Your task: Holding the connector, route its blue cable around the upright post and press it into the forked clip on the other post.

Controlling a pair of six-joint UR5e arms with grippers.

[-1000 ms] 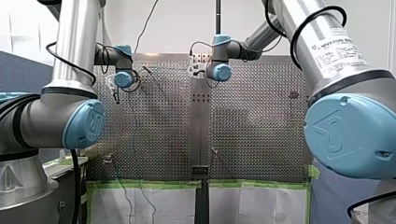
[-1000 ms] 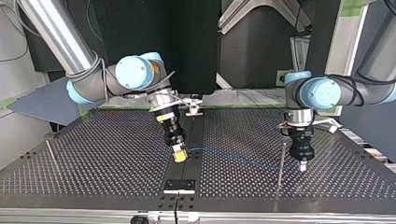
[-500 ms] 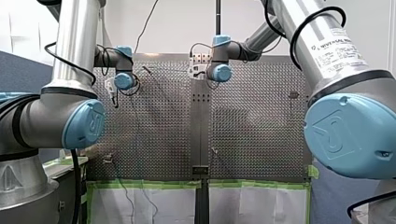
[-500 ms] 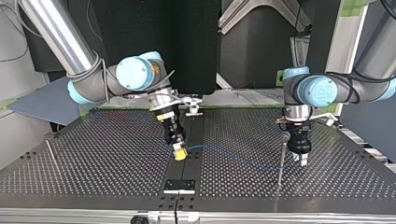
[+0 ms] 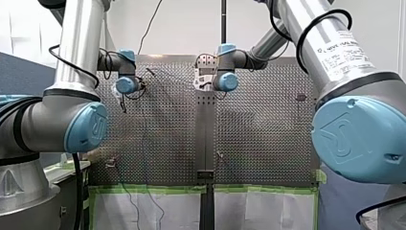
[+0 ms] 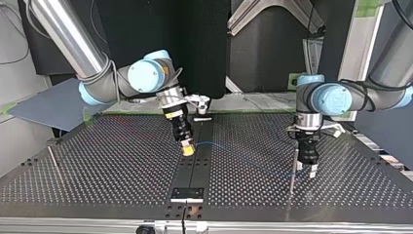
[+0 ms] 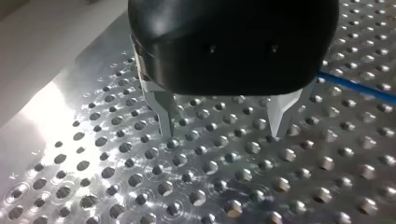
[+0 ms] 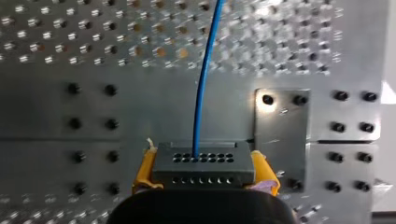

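Okay, right wrist view first: my right gripper (image 8: pixel 204 171) is clamped by its yellow pads (image 8: pixel 145 170) on the grey connector (image 8: pixel 204 161), and the blue cable (image 8: pixel 201 84) leaves it straight ahead over the perforated table (image 8: pixel 56 42). Only the top view shows where that leads: the cable runs low from the connector toward the upright post (image 6: pixel 293 168). My left gripper (image 6: pixel 312 169) hangs just beside that post, on the side away from the connector. Its own wrist view shows the metal fingers (image 7: pixel 164 114) spread apart with nothing between them and the cable passing to one side. Far from the upright post, beyond the connector, stands a second post (image 6: pixel 52 162); I can't make out its clip. Front view gives writing: a label (image 5: pixel 347 48) on my right arm that looks like UNIVERSAL ROBOTS, small print unreadable.
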